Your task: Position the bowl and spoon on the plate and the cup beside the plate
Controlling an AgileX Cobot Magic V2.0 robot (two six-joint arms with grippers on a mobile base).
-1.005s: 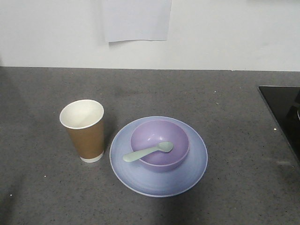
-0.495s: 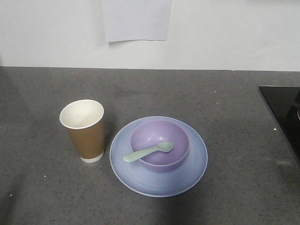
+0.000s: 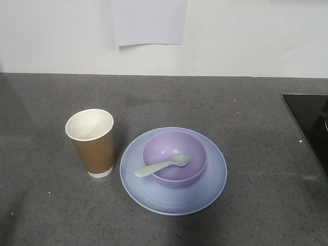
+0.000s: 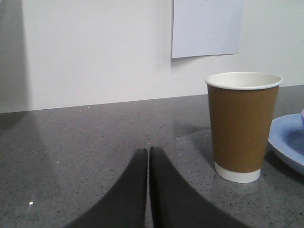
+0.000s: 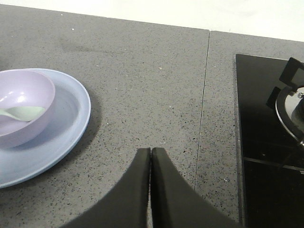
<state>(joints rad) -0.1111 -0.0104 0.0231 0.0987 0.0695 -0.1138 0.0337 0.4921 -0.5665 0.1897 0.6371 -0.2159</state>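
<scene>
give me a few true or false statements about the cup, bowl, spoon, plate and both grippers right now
1. The bowl sits on the plate. True.
2. The cup lies tipped on its side. False: it stands upright on the counter, beside the plate.
3. The spoon has its head inside the bowl and its handle out over the rim. True.
4. The left gripper is closed around the cup. False: its jaws are shut on nothing, apart from the cup.
5. The right gripper is holding the spoon. False: it is shut and empty over bare counter, apart from the plate.
</scene>
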